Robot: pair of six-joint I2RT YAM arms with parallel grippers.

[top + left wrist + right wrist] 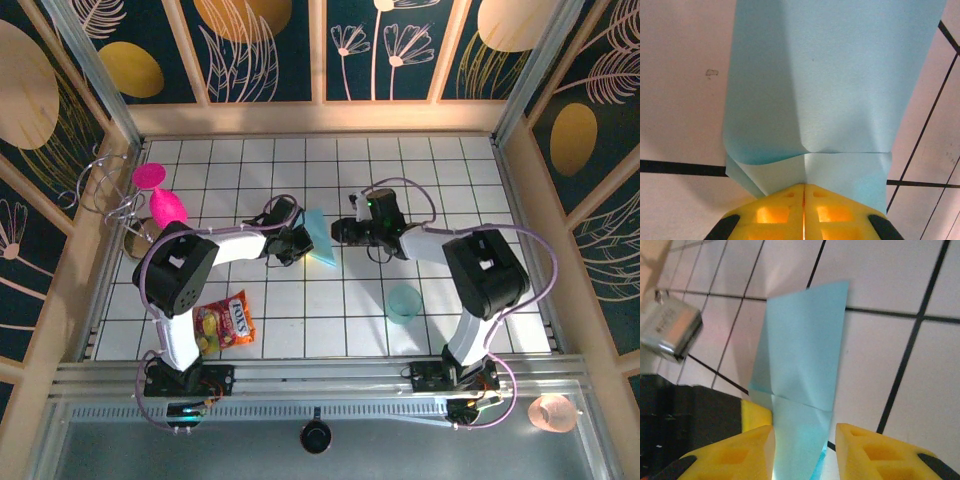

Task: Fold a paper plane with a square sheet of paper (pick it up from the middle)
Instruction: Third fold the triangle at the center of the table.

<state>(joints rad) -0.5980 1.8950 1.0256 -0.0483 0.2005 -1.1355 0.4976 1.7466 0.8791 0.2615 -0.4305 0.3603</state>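
The left gripper (804, 189) is pinched tight on the folded blue paper (830, 75), in the middle of the top view. The right gripper (805, 434) is open, with both fingers to the right of the paper.

The sheet of paper (322, 238) stands between my left gripper (304, 243) and my right gripper (337, 231), and nearer me lie 2 more things, the cup (404, 303) on the right and the snack bag (225, 323) on the left.

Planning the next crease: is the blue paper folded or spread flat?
Folded: the paper shows overlapping layers and creases, pinched by the shut left gripper.
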